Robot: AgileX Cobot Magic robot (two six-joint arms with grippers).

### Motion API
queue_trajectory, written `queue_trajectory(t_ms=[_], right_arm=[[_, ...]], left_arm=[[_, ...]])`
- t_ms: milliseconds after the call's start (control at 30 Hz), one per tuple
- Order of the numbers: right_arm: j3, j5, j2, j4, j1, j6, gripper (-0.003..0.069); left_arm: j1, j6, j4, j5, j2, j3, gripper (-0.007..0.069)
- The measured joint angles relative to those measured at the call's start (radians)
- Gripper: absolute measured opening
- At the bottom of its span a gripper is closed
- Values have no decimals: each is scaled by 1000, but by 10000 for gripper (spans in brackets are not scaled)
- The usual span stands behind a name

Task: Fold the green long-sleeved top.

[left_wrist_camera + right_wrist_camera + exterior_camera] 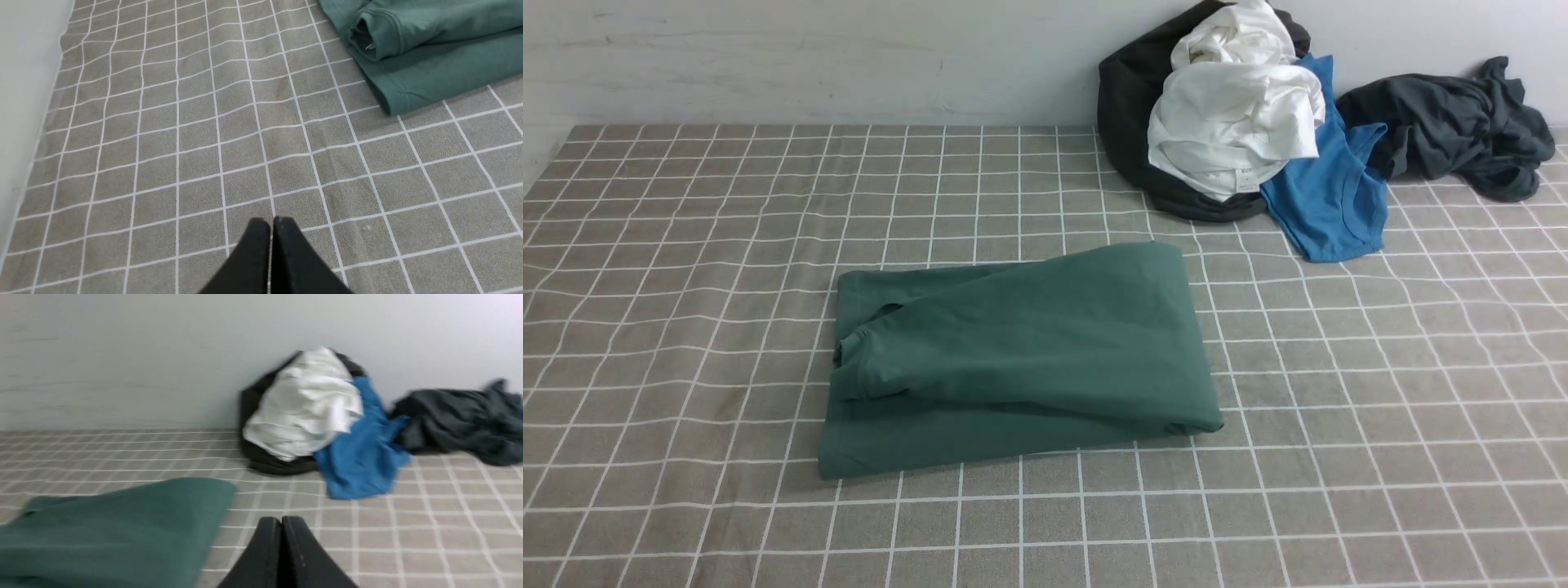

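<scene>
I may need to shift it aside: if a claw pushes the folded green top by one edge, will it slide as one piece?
Probably not. The green long-sleeved top is soft, loosely stacked cloth, so layers would likely bunch. The tucked cuff could slip out. The checked tablecloth already ripples and may drag along.

Light reads even and soft across your front view, moderately bright, no glare. The green long-sleeved top (1021, 351) throws only a thin shadow along its near edge onto the checked tablecloth (686, 245). Your left wrist view is sharp. Your right wrist view is smeared with blur: the clothes pile (310, 416) and grid lines lose their edges.
</scene>
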Motion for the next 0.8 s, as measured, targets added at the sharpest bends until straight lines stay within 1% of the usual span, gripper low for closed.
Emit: queue_trajectory(t_ms=[33,100,167,233,367,433,800], right_arm=[[42,5,-44,-25,-59,44,-15],[117,23,-124,-64,-136,105,-15],[176,46,-195,-91,-181,146,-15],[192,66,-232,-97,-198,163,-15],[196,173,-269,-115,-206,164,-15],[195,194,-269,-115,-206,149,-15],[194,199,-269,-115,-206,132,-15]], left_arm=[[0,0,0,0,0,0,-7],[0,0,0,0,0,0,-7],[0,0,0,0,0,0,-7],[0,0,0,0,0,0,-7],[0,0,0,-1,0,0,-7],[0,0,0,-1,0,0,-7],[0,0,0,-1,0,0,-7]])
